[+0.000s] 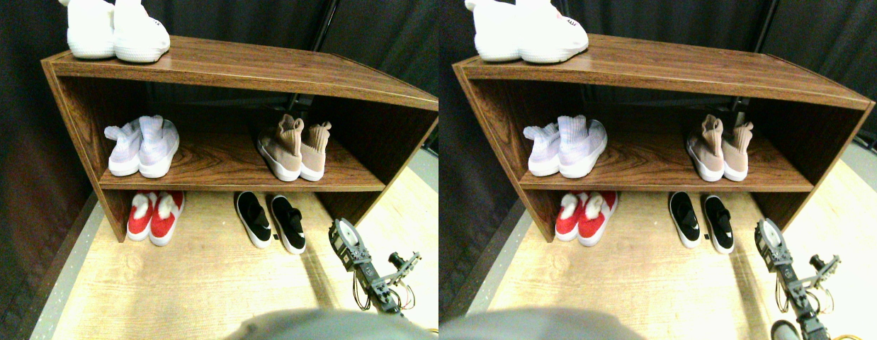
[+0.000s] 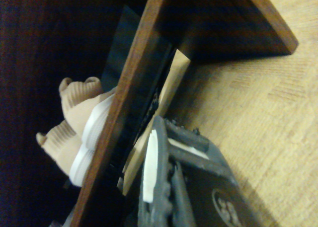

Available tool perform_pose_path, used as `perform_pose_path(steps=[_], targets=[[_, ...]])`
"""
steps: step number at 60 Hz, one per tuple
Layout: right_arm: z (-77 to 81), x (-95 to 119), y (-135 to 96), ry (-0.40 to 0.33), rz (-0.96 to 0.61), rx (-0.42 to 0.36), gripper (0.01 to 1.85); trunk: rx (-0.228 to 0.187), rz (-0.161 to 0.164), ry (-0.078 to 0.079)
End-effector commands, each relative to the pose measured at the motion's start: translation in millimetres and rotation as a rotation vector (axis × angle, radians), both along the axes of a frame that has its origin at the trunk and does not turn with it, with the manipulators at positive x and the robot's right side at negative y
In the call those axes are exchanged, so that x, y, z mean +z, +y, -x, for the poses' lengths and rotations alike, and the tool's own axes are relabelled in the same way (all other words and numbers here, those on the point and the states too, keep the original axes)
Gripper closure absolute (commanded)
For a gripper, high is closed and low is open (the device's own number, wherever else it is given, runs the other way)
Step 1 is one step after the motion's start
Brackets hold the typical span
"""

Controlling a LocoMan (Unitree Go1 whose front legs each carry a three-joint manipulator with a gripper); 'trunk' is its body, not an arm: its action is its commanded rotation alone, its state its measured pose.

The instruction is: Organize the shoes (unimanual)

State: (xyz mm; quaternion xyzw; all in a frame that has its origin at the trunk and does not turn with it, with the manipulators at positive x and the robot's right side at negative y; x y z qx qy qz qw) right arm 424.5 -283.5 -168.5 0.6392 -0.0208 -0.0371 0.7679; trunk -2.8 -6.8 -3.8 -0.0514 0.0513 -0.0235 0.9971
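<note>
Wood-grain floor (image 1: 197, 283) and a brown shelf (image 1: 233, 67) fill the frame; tan sneakers (image 1: 295, 150) at centre and black slip-ons (image 1: 270, 221) below are seen paired, so little seems left. Right gripper (image 1: 344, 237) is parked lower right holding nothing; jaw state cannot be told.

Wooden shelf (image 1: 219, 67) bearing shoe pairs (image 1: 295, 149); more on floor (image 1: 197, 276).

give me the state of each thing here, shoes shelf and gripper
white shoes: paired, on top of the shelf
lilac shoes: paired, middle shelf, left
tan shoes: paired, upright, middle shelf, right
red shoes: paired, on floor under shelf, left
black shoes: on floor under shelf, slightly apart
shelf: upright
right gripper: holds nothing, off the shoes, right of the black pair
</note>
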Motion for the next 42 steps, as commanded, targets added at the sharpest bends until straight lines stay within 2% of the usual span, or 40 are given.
perform_pose_path(steps=[1,13,23,32,42], targets=[[-6.6,-2.3,0.6,-0.016,0.001,-0.021,1.80,0.012,0.030,0.016],[-28.5,-11.8,-3.6,-0.005,-0.025,-0.048,1.80,0.018,0.034,0.009],[-43.3,-17.7,-10.7,0.016,0.003,-0.094,1.80,0.022,0.037,0.010],[-48.6,-28.0,-12.3,0.035,-0.035,-0.106,1.80,0.031,0.039,0.009],[-49.3,-37.0,-8.1,0.063,-0.042,-0.115,1.80,0.045,0.042,0.015]])
